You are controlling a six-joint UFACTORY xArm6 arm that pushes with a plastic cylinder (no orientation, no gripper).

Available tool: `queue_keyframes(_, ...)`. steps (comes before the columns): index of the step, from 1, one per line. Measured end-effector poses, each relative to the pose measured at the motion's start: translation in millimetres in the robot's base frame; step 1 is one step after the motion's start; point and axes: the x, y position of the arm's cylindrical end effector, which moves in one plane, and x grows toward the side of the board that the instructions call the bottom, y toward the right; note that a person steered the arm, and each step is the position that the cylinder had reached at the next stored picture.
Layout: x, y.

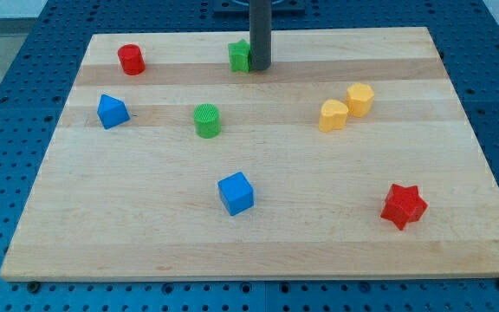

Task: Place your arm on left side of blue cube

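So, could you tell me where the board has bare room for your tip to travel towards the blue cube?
My tip touches a green block at the view's top. Bare wood lies between the green cylinder and the two yellow blocks, and left of the blue cube, below the other blue block.

Wood board on blue perforated table, even light.

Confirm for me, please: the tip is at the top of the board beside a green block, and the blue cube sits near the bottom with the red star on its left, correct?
Not quite. The camera view shows the red star on the view's right of the blue cube, not its left. The rest holds: my tip is at the view's top, right beside a green block.
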Motion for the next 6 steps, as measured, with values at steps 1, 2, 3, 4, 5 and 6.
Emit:
queue_keyframes(1,7.8,38.7)
queue_keyframes(2,8.0,68.4)
queue_keyframes(3,21.9,52.3)
queue_keyframes(4,73.7,-41.8)
queue_keyframes(5,125.5,-9.6)
queue_keyframes(6,149.7,-21.7)
